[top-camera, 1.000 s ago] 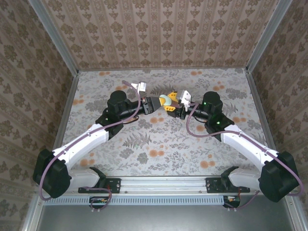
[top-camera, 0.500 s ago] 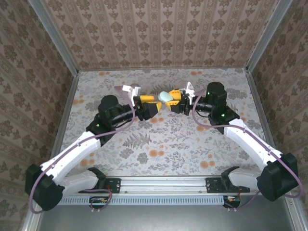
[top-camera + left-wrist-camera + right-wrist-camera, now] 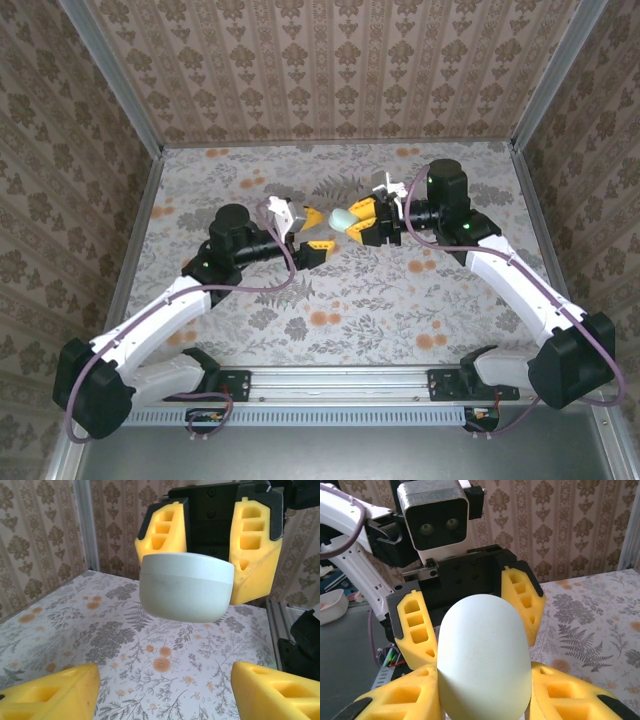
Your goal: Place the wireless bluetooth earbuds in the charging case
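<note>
A pale mint, pebble-shaped charging case (image 3: 343, 218) hangs above the middle of the table, and my right gripper (image 3: 356, 222) is shut on it. In the right wrist view the case (image 3: 482, 655) stands between my yellow fingers (image 3: 400, 700), its rounded end pointing at the left gripper. My left gripper (image 3: 318, 230) is open, a short way left of the case and apart from it. In the left wrist view the case (image 3: 186, 587) shows a thin seam near its top edge, and my left gripper (image 3: 165, 695) has nothing between its fingers (image 3: 50, 695). The earbuds are out of view.
The floral table top (image 3: 330, 300) lies free under and in front of both grippers. Patterned walls close the back and sides, with a metal post (image 3: 87, 525) at a back corner. A metal rail (image 3: 340, 385) runs along the near edge.
My left gripper was shut at the case; it has opened, let go and drawn back to the left. The right gripper keeps the case and has swung slightly toward the near edge.
</note>
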You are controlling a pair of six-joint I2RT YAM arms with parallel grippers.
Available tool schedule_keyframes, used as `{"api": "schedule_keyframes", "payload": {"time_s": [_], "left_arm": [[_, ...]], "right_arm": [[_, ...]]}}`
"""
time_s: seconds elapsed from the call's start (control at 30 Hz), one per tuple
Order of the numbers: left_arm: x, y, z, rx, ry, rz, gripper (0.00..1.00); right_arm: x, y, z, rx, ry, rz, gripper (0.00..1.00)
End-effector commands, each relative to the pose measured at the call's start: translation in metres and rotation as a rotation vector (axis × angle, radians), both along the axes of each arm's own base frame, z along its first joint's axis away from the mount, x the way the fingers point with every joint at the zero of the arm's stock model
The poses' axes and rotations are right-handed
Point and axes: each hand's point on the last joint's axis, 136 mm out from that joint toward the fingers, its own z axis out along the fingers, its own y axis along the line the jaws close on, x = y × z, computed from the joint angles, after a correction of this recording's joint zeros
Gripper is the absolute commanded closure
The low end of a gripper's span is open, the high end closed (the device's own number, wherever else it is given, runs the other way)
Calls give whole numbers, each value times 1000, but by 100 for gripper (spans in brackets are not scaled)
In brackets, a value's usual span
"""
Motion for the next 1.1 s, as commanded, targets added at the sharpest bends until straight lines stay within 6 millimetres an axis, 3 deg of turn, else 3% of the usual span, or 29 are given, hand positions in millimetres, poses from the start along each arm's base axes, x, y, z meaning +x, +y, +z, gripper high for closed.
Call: {"api": "schedule_keyframes", "payload": {"time_s": [0.0,1.07], "left_arm": [[-5,-6,29,-59,-91,-65,32],[-13,-23,38,-79,-30,-165,50]], "right_arm": [[-7,0,6,5,-12,50,65],[-4,-3,2,-13,-102,14,63]]}}
